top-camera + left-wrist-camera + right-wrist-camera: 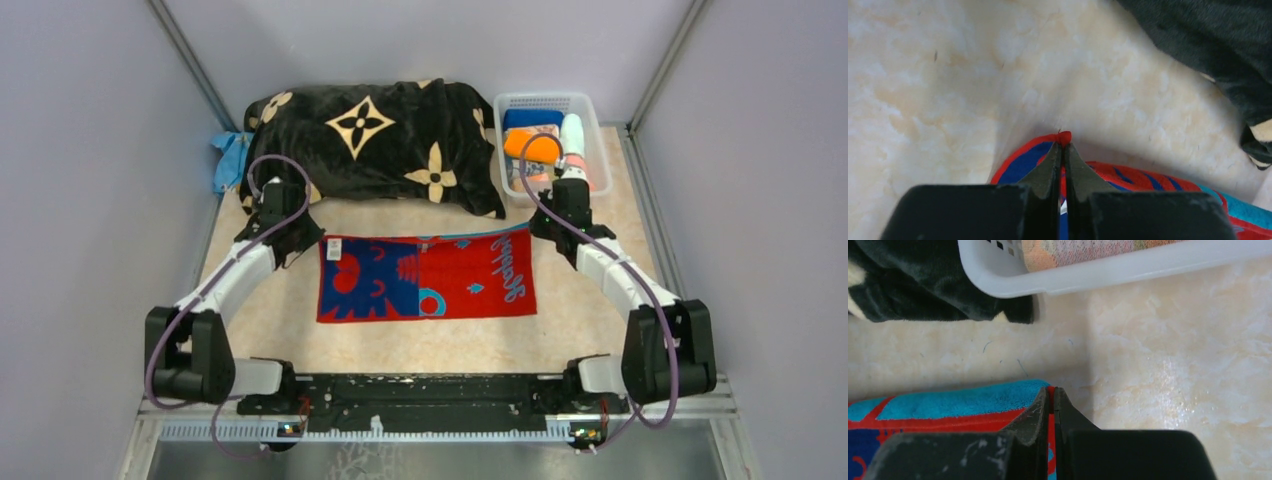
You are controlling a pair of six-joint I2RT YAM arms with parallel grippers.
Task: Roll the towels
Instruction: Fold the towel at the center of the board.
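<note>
A red-and-turquoise patterned towel (425, 277) is held up by its far edge over the table's middle. My left gripper (305, 238) is shut on its far left corner (1064, 138), which pokes up between the jaws. My right gripper (540, 226) is shut on its far right corner (1051, 392), red edge pinched between the jaws beside the turquoise border (963, 401). A rolled orange towel (532, 147) and a blue one (532, 118) sit in the basket. A light blue towel (230, 158) lies at the far left, beside the blanket.
A big black blanket with cream flowers (375, 140) lies heaped just behind the towel; it shows in both wrist views (1213, 40) (923, 285). A white plastic basket (592, 110) stands at the far right, its rim (1128, 271) close ahead of my right gripper.
</note>
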